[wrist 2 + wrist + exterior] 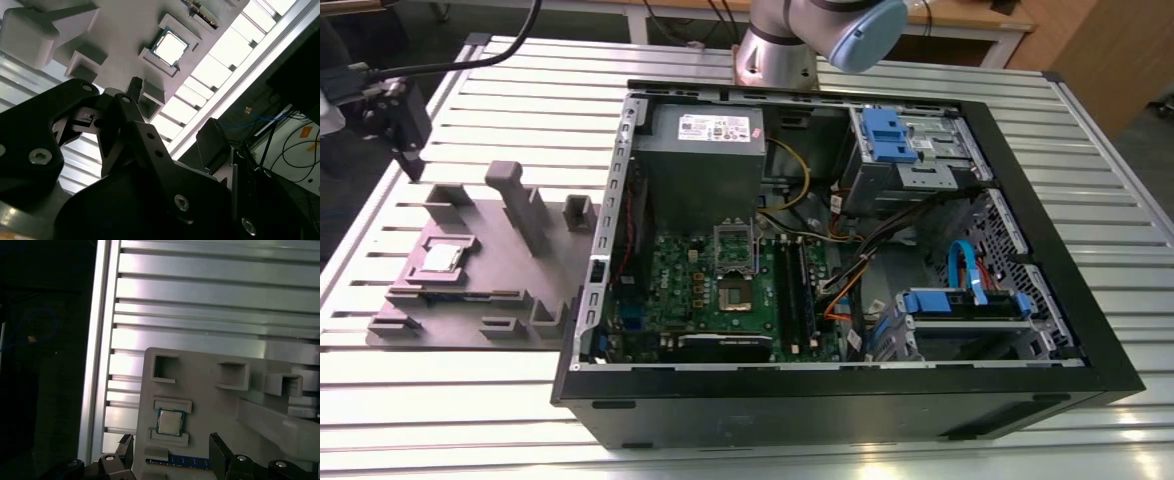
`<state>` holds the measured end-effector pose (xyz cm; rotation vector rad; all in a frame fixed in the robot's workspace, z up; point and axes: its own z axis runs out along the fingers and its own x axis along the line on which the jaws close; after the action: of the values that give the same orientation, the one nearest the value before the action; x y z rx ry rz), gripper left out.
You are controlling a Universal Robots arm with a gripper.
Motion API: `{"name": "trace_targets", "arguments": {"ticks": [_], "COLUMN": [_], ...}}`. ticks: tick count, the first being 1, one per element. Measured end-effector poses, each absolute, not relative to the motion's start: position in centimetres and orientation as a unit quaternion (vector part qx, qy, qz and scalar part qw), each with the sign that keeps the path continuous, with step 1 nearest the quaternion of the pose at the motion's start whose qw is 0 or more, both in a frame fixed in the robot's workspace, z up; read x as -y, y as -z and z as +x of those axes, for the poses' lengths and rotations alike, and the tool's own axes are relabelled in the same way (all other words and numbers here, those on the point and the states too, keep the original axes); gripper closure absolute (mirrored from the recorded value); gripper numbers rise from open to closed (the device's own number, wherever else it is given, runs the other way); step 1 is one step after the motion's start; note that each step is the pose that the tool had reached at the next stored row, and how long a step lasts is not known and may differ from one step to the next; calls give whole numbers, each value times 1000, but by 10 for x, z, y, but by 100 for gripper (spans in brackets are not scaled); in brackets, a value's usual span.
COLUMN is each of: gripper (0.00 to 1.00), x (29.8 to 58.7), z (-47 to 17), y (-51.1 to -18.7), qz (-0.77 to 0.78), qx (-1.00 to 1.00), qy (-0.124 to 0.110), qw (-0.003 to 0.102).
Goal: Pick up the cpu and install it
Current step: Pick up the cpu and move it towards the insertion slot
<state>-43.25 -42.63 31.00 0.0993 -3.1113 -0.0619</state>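
My pincer (pixel 171 442) hangs jaws apart, empty, near the cpu (pixel 170 422), seated in its tray (pixel 215 410) pocket on the worktop (pixel 200 295). Light, stiff, fragile I'd guess; grip opposite edges, not the face.

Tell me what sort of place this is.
Probably a robotics lab or assembly test bench: an open computer case lies on a slotted aluminium table, a robot arm stands beside it, and a grey fixture holds the cpu.
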Motion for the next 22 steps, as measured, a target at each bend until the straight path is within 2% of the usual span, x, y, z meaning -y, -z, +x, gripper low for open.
{"name": "trace_targets", "arguments": {"ticks": [22], "gripper": [29], "x": [427], "z": [-433], "y": [-303], "qz": [32], "qx": [999], "qy": [20], "qw": [15]}}
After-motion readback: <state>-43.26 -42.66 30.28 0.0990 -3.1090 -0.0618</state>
